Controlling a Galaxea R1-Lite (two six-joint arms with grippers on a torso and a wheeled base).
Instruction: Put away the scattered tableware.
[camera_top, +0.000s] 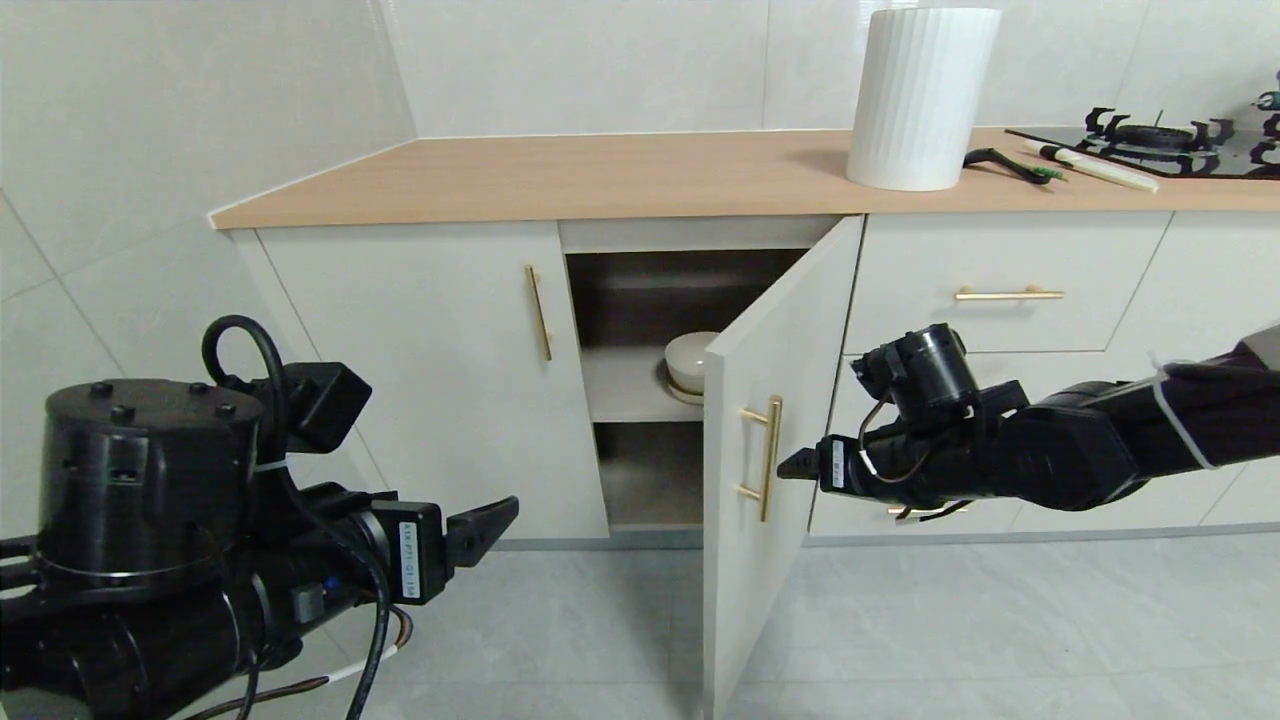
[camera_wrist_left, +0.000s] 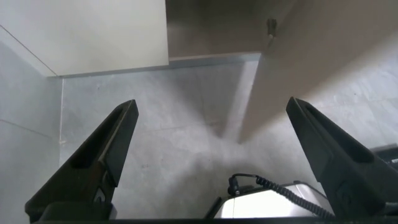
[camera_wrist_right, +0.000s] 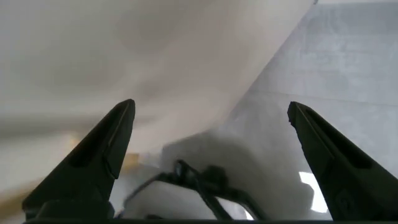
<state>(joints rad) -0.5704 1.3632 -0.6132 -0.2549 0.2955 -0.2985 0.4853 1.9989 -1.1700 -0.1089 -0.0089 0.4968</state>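
Right gripper: we see it (camera_top: 800, 466) just beside the door handle (camera_top: 768, 455) of the open cabinet door (camera_top: 775, 330). Its fingers are spread wide with nothing between them. We judge it is placed there to work the door.
Left gripper: it (camera_top: 485, 525) hangs low over the floor (camera_wrist_left: 186, 143), off to the left of the opening. The fingers are parted and empty, and it looks parked clear of the door's swing.
Tableware: a pale bowl (camera_top: 688, 360) sits on the shelf (camera_top: 625, 385) inside the cabinet, partly hidden by the door's edge.
Surface: on it (camera_top: 600, 175) stand a white ribbed container (camera_top: 920, 95) and a black-handled utensil (camera_top: 1005, 163), with a pale long one (camera_top: 1090, 166) beside it.
Our reading: the bowl looks stowed, but the utensils may be left to gather.
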